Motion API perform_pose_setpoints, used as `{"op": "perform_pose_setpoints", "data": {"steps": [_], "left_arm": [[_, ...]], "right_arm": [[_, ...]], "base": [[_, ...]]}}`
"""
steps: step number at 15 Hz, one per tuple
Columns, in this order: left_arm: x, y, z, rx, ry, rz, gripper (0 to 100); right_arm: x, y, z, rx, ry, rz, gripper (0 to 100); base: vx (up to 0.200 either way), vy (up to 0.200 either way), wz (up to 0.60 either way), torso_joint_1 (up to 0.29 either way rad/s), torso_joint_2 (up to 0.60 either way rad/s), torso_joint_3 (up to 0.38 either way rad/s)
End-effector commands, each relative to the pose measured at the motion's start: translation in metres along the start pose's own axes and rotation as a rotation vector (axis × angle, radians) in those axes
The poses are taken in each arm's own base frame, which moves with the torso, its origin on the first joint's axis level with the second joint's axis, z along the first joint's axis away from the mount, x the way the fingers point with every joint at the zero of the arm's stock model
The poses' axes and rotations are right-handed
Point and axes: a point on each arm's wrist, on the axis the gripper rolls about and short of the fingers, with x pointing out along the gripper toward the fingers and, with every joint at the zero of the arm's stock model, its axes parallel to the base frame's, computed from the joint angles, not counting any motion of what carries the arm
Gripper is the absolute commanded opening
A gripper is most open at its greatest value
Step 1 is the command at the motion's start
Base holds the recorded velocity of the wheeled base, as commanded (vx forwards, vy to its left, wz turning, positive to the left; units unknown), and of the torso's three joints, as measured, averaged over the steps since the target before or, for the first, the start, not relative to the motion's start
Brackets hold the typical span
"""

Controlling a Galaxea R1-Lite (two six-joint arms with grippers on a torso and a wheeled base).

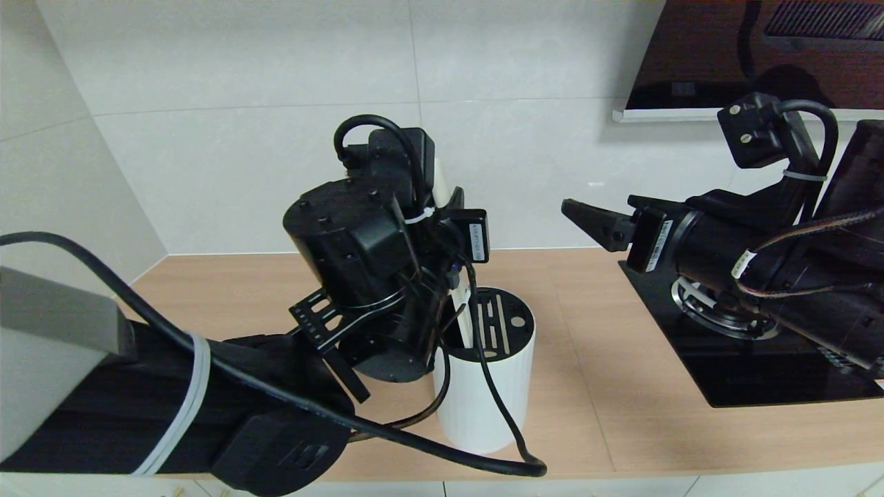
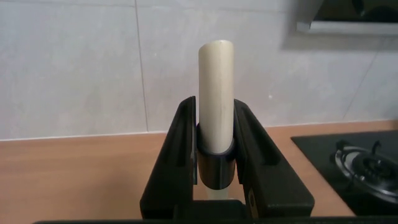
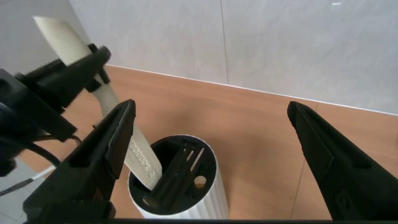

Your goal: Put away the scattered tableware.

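At the left of the head view the left arm comes up from the lower corner, and its gripper (image 1: 447, 207) stands just left of centre, above the holder (image 1: 483, 386). The pincer is closed tight on the knife (image 1: 440, 181). In the left wrist view both black fingers (image 2: 184, 143) press against the dark collar at the base of the cream handle (image 2: 216, 81), which sticks up past their tips. The right wrist view has the knife (image 3: 140, 158) tilted: its handle is up in the left gripper (image 3: 81, 68) at the upper left of that frame, and its pale blade slants down, with the tip inside the wide opening of the holder's black slotted top. The holder (image 3: 186, 208), a white ribbed cylinder, stands upright on the wooden counter (image 1: 608, 386) in the lower middle of the head view. To its right, at mid height, the right gripper (image 1: 587, 217) hangs over the left edge of the black stove (image 1: 725, 373), pointing toward the holder. Its pincer is spread wide with nothing in it, and in its own wrist view the two fingers (image 3: 118, 143) stand far apart on either side of the holder, well clear of it.
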Motion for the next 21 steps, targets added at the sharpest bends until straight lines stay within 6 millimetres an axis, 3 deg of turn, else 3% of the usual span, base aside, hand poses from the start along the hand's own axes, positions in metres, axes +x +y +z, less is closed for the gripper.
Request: {"op": "perform_pose_setpoints", "data": {"steps": [1, 8, 15, 21], "left_arm": [[0.001, -0.003, -0.012, 0.018, 0.025, -0.001, 0], [0.006, -0.010, -0.046, 0.041, 0.091, 0.009, 0], [-0.001, -0.015, -0.079, 0.074, 0.164, -0.013, 0], [-0.004, -0.014, -0.082, 0.084, 0.177, -0.015, 0]], "right_arm": [[0.001, 0.000, -0.002, 0.000, 0.005, 0.000, 100], [0.002, 0.000, -0.003, -0.001, 0.011, 0.001, 100], [0.003, 0.000, -0.004, -0.003, 0.014, 0.000, 100], [0.002, 0.001, -0.006, -0.005, 0.019, 0.001, 100]], "base": [[0.000, 0.000, 0.00, 0.000, 0.00, 0.000], [0.000, 0.000, 0.00, 0.000, 0.00, 0.000], [0.000, 0.000, 0.00, 0.000, 0.00, 0.000], [0.000, 0.000, 0.00, 0.000, 0.00, 0.000]]}}
